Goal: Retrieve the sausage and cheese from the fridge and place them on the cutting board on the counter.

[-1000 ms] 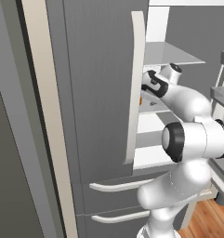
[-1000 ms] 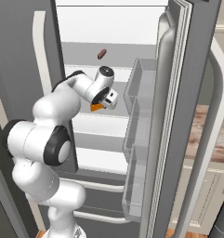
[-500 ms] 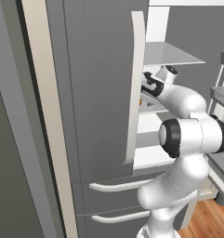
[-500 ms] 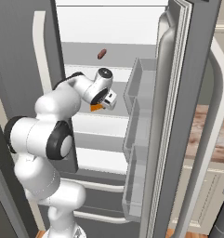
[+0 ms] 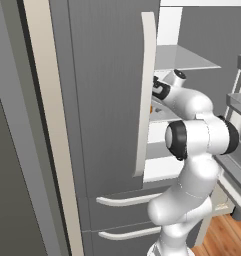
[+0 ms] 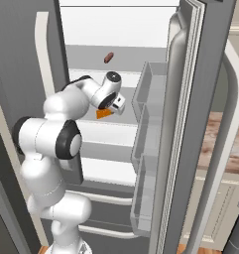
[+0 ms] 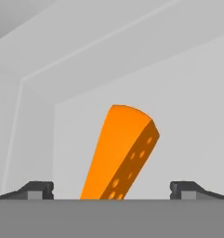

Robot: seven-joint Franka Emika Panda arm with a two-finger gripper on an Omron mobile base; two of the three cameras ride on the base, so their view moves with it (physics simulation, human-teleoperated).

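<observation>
Cheese (image 7: 120, 155), a bright orange wedge pitted with small holes, lies on a pale shelf (image 6: 108, 131) inside the fridge (image 5: 107, 90), its narrow end toward the gripper (image 7: 111, 189). The jaws stand released and wide, one dark fingertip (image 7: 36, 189) to each side of the wedge, neither touching it. Seen from the right of the base, the white arm reaches in past the closed left door (image 6: 22, 59) with its off-white handle (image 6: 43, 54), and the cheese shows just beside the hand. One shelf higher and toward the back lies the sausage (image 6: 108, 57), a short reddish-brown rod, well apart from the gripper. Farther right, the open door (image 6: 190, 119) carries three empty-looking bins (image 6: 143, 124), and beyond it a strip of mottled counter (image 6: 222, 144) tops cream cabinets. No brand, label or writing can be read anywhere.
</observation>
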